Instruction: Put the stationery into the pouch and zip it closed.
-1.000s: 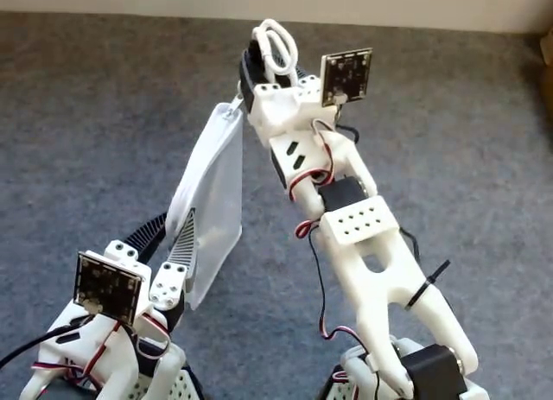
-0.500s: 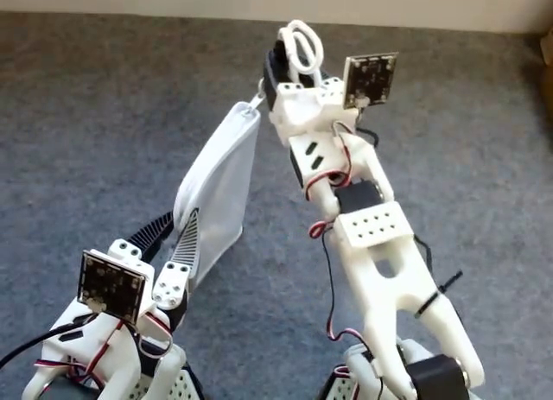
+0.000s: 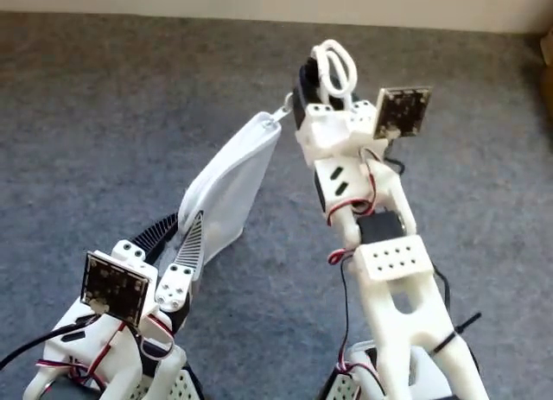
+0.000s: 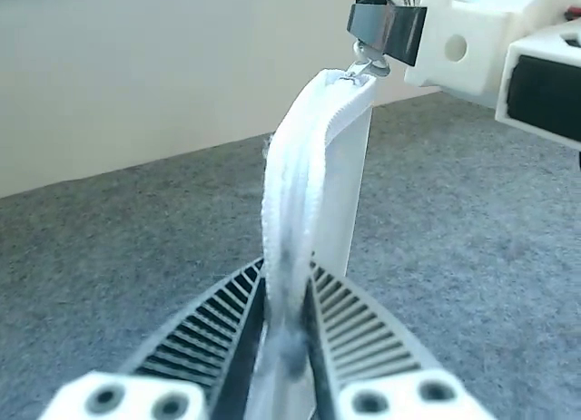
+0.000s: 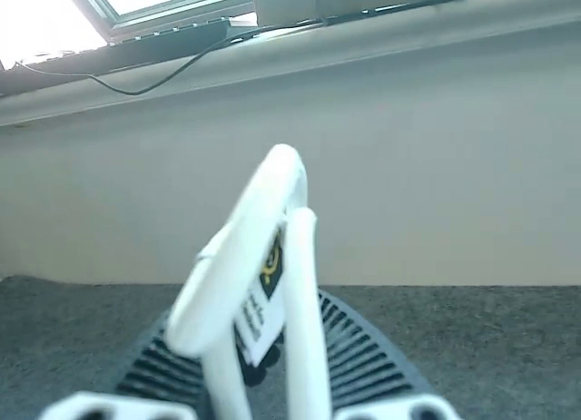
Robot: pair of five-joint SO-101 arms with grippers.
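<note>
White pouch [image 3: 226, 193], taut, slanted, aloft.

The pouch [image 3: 226, 188] is plain white, its zip pull [image 4: 363, 68] silvery. The bench [image 3: 104, 115] is speckled grey. Both arms are white with black motors and red wires. The left hand [image 4: 287, 284] has black ribbed fingers [image 4: 213, 325].

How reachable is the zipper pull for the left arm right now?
Probably not: the left tool is clamped on one end of the pouch, and the zipper pull is at the other, held by the right tool.
</note>
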